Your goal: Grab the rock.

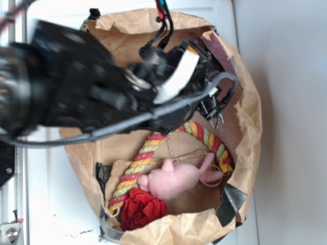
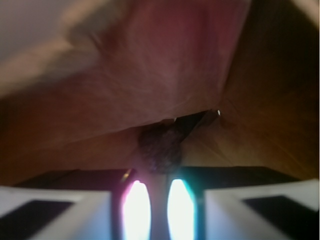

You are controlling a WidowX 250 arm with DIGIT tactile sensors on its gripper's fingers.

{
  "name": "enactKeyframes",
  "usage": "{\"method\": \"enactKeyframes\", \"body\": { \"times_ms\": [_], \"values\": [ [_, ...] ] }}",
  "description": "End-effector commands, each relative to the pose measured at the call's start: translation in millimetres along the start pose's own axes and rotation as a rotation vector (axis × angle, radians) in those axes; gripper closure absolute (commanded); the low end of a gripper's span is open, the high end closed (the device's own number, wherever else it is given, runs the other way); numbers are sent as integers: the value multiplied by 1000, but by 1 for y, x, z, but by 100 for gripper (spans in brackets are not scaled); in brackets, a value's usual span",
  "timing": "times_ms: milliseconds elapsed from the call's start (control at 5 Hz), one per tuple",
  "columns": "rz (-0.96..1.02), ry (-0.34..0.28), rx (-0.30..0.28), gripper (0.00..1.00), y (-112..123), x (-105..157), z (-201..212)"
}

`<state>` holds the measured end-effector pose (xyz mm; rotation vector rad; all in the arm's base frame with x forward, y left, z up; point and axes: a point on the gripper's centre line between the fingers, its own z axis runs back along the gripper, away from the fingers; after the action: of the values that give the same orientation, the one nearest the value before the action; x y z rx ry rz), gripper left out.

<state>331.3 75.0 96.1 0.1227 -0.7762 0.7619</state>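
The rock [image 2: 160, 149] is a small dark, bumpy lump; it shows only in the wrist view, beyond my fingertips, against the brown paper of the bag. My gripper [image 2: 160, 175] has its jaws drawn close together, with the rock lying beyond their tips. In the exterior view my gripper [image 1: 216, 116] reaches into the upper right of the paper bag [image 1: 250, 127], close to its wall, and the arm hides the rock there.
Inside the bag lie a pink plush toy [image 1: 176, 178], a red ruffled fabric ball [image 1: 142, 208] and a coloured braided rope [image 1: 135, 171]. The bag's folded wall [image 2: 150, 75] rises close in front of the gripper. The bag sits on a white surface [image 1: 56, 204].
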Motion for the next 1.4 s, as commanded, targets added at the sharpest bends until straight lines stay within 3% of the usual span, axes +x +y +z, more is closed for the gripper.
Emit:
{"method": "enactKeyframes", "body": {
  "times_ms": [0, 800, 1000, 1200],
  "values": [
    [-13, -88, -12, 0, -2, 14, -3],
    [14, -134, -25, 0, -16, 13, -25],
    [-1, -95, 28, 0, -18, 14, -41],
    [-1, -80, 43, 0, -16, 17, -44]
  ]
}}
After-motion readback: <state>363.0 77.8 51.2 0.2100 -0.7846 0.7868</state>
